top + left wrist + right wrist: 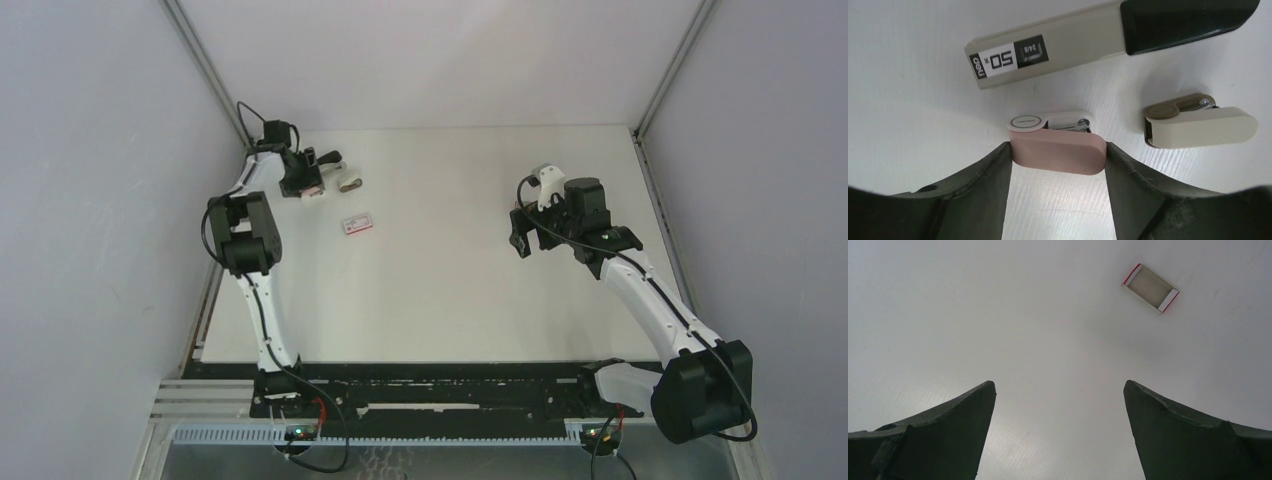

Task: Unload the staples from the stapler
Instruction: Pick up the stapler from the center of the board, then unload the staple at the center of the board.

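Note:
A small pink stapler (1048, 147) with a white top lies on the white table at the far left. My left gripper (1058, 151) is shut on it, one dark fingertip against each end. Silvery metal shows under its white top, but no loose staples are in view. The same pink stapler (313, 190) peeks out beside the left gripper (298, 185) in the top view. My right gripper (1059, 390) hangs open over bare table at the right (522, 238), with nothing between its fingers.
A long beige and black stapler (1108, 37) lies just beyond the pink one. A small beige stapler (1198, 125) lies to its right. A small pink-and-white box (358, 224) sits nearer the table's middle. A wall stands close on the left.

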Action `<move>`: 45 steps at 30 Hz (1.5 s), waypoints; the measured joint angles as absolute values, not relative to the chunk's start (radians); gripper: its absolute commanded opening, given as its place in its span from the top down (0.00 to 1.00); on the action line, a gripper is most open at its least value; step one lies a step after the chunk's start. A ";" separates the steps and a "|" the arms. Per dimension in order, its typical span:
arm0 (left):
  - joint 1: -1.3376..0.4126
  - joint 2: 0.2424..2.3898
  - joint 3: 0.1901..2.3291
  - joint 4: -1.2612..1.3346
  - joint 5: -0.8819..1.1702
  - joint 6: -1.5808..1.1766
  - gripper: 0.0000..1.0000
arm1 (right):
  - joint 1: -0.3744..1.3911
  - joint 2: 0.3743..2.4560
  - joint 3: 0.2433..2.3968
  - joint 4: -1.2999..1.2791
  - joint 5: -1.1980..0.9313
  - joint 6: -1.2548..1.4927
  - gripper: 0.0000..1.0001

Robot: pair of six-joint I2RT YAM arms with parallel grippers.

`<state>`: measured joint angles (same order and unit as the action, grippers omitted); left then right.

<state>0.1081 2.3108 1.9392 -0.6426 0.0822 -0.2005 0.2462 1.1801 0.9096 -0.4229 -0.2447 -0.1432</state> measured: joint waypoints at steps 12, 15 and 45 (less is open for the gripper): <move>0.088 2.191 1.741 -0.558 0.159 -0.200 0.33 | 0.246 1.180 0.910 -0.423 -0.245 -0.143 0.00; 0.065 2.169 1.707 -0.553 0.171 -0.200 0.33 | 0.246 1.180 0.910 -0.423 -0.245 -0.143 0.00; -0.245 1.935 1.602 -0.528 0.355 -0.230 0.31 | 0.246 1.241 0.954 -0.353 -0.503 0.007 0.02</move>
<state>-0.2455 1.9350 1.6020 -0.5278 0.3546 -0.2302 0.2459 1.2407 0.9543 -0.3531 -0.5026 0.0074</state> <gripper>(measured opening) 0.698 0.994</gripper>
